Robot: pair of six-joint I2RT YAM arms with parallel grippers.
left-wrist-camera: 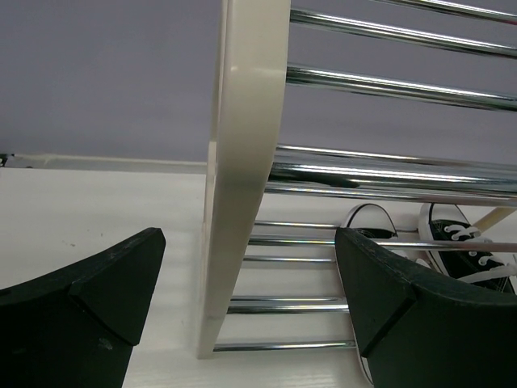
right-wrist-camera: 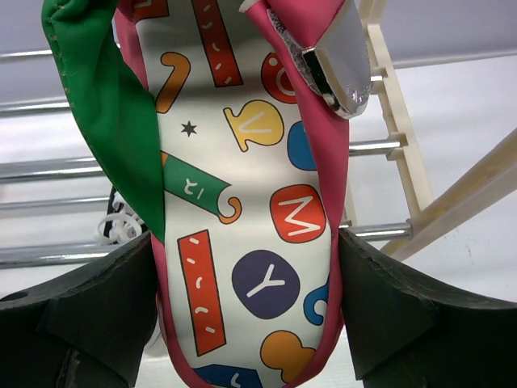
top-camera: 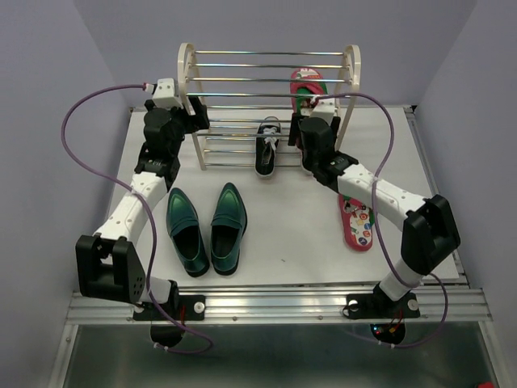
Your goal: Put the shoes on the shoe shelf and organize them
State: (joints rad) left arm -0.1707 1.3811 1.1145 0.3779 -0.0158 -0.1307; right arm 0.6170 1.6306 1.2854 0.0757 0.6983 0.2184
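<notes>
Right now the red flip-flop (right-wrist-camera: 250,202) lies lengthwise between the fingers (right-wrist-camera: 404,315) of my right end effector (right-wrist-camera: 246,271). It is pinched across its width, with the printed footbed toward the wrist camera and the green strap (right-wrist-camera: 97,121) off at its 10 o'clock. Gripping the sides leaves the far end free to go in over the rods.

Seen from above, with 12 o'clock pointing away from my bases, I hold it at about 1 o'clock, up at an upper tier near the right panel of the shoe shelf (top-camera: 188,65). Whether it already rests on a rod I cannot quite tell. Its mate (top-camera: 356,222) lies on the surface (top-camera: 283,250) at 4 o'clock, so I judge this pair half done.

The black sneakers (left-wrist-camera: 456,234) sit side by side on a low tier, toe caps away from me, roughly mid-shelf, which leaves room on either side. The green loafers (top-camera: 186,230) wait together at 8 o'clock, toes toward the shelf.

My left end effector (left-wrist-camera: 250,246) is spread wide and empty, straddling the shelf's left panel at 11 o'clock, likely ready to steady the frame.
</notes>
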